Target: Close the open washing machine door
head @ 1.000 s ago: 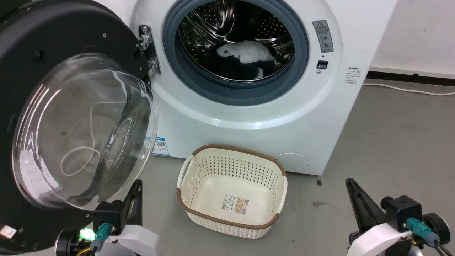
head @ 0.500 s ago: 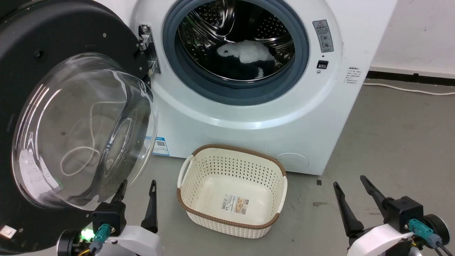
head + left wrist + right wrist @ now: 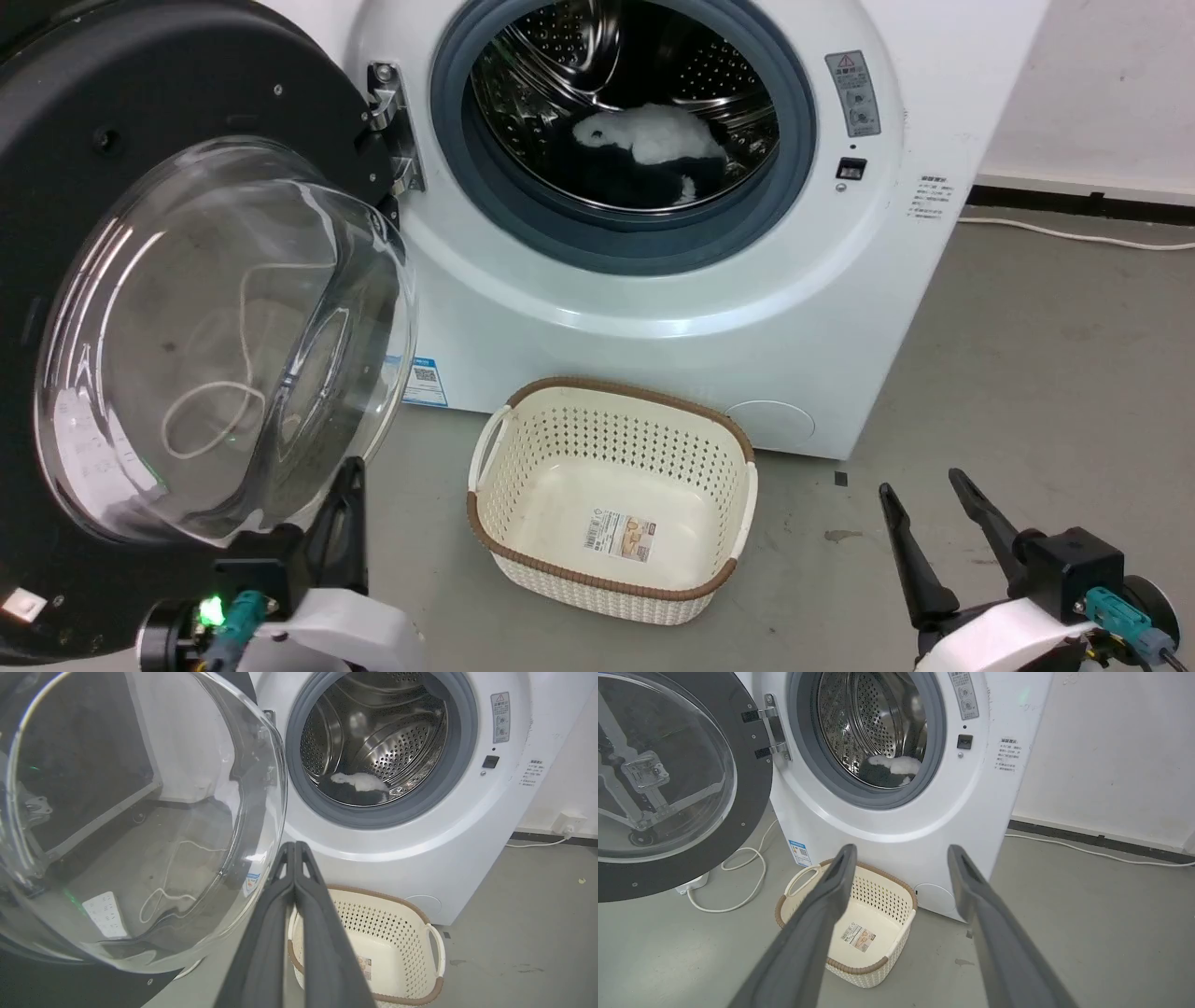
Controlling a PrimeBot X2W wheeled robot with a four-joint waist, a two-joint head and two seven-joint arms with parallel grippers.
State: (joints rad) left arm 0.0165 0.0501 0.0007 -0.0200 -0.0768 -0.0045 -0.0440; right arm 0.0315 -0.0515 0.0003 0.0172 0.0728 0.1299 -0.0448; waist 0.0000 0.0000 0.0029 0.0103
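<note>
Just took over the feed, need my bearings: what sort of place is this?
Likely a laundry area, perhaps a bare utility room: a white front-loading washing machine with its door open, a cream basket before it, grey floor.

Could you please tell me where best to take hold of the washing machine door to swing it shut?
Probably by the black rim of the washing machine door, low on the side away from the hinge, coming from the robot's left; the bulging glass bowl is too smooth to grip.
</note>
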